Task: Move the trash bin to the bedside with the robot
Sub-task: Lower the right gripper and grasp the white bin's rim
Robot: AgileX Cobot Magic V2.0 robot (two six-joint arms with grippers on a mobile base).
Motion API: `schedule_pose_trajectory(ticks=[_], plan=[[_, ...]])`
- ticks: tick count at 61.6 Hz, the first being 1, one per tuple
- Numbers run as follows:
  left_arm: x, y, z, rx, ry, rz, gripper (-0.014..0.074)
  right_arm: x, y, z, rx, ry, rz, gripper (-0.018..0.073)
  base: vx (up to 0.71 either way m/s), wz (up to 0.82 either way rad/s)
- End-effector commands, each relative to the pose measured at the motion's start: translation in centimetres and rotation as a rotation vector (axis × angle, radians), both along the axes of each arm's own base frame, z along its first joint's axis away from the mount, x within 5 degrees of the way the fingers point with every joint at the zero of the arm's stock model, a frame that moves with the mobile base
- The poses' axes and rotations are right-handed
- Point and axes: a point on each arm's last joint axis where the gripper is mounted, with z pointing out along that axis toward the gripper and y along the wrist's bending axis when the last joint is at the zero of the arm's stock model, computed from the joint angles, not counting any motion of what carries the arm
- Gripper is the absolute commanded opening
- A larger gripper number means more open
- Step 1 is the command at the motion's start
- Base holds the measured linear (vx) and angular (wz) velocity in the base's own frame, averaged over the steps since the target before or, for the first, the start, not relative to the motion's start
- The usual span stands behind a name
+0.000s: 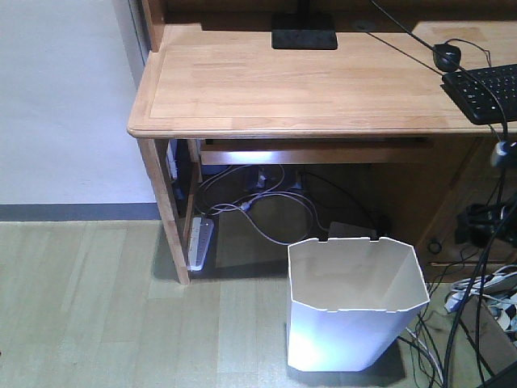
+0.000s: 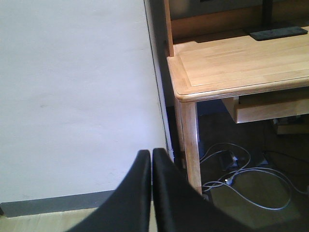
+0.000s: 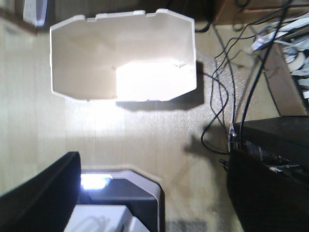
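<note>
The white trash bin (image 1: pixel 347 331) stands upright on the floor at the front right of the light wooden desk (image 1: pixel 307 89), its cream inside empty. In the right wrist view the bin (image 3: pixel 87 58) lies ahead of my right gripper (image 3: pixel 154 162), which is wide open, empty and well apart from the bin; one black finger (image 3: pixel 43 193) shows at the lower left. My left gripper (image 2: pixel 151 157) is shut on nothing and faces the white wall beside the desk corner (image 2: pixel 186 92). The bed is out of view.
Loose cables and a power strip (image 1: pixel 199 242) lie under the desk. More cables (image 3: pixel 227 87) and a black box (image 3: pixel 275 140) crowd the floor right of the bin. A keyboard (image 1: pixel 489 93) and monitor foot (image 1: pixel 304 38) are on the desk. The robot's base (image 3: pixel 125 193) is below the right gripper.
</note>
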Motion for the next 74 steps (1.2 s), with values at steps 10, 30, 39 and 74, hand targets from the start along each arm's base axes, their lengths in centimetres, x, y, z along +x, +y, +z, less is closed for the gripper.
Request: schedule_pose_trajectory(ticks=[10,30,39,74], plan=[[0.1,-0.1,-0.3,-0.008,-0.054,-0.016,-0.0006,3.5,-1.8,-5.3,-0.077,-0.043,0.004,0.0580,0.00,0.00],[0.1,-0.1,-0.3,-0.008,-0.054,-0.016,-0.0006,8.4,-3.4,-13.3,-0.080,0.046,0.027,0.0580,0.00,0.00],[0.1,-0.1,-0.3,-0.008,-0.054,-0.016,-0.0006,10.5,-4.0,-16.0,-0.084,0.059,0.059,0.0580,0.00,0.00],[0.1,-0.1,-0.3,-0.008,-0.054,-0.016,-0.0006,16.3,-5.5,-26.2,-0.051,0.132,0.128,0.0580,0.00,0.00]])
